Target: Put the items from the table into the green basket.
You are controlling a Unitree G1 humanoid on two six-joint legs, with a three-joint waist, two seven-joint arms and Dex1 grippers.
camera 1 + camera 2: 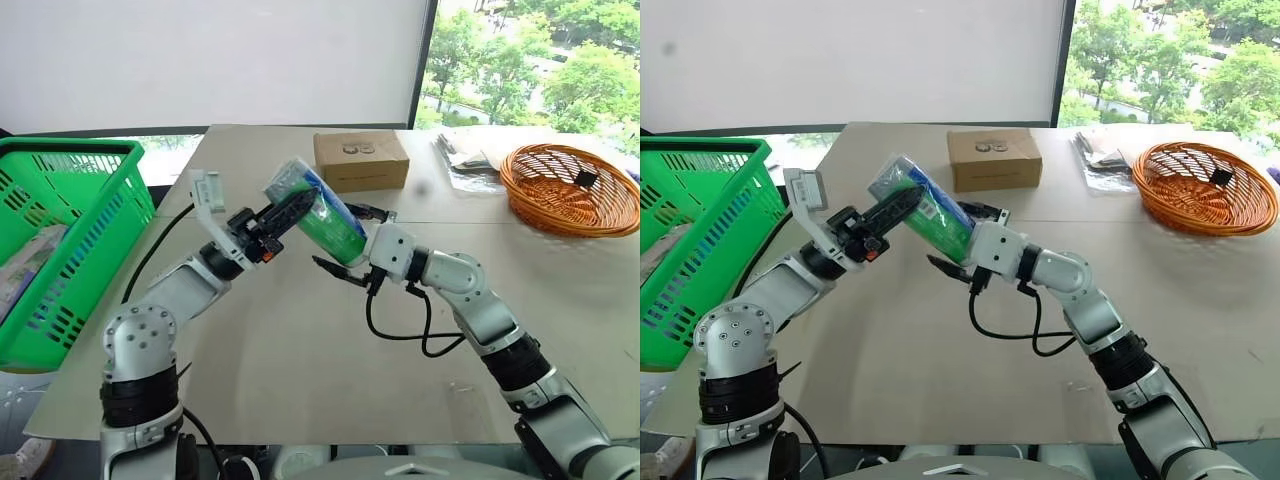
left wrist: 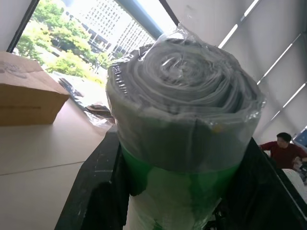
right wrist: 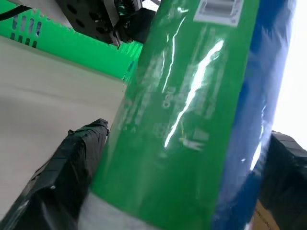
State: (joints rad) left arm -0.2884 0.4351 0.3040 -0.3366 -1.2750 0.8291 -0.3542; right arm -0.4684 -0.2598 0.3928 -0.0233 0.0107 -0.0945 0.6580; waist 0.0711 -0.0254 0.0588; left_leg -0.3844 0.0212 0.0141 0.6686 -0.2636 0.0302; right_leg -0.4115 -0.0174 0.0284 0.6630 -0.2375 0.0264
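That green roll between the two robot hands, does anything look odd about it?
Yes. The green roll hangs tilted above the table, not resting on it. The left gripper clasps its upper end, while the right gripper flanks its lower end with spread fingers, like a handover.

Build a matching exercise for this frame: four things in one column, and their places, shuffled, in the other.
Things:
1. green canister
2. green basket
3. cardboard box
4. orange wicker bowl

Places:
A. on the table, far right
B. lifted off the table
C. beside the table's left edge
D. on the table, far middle

Pairs: 1-B, 2-C, 3-D, 4-A
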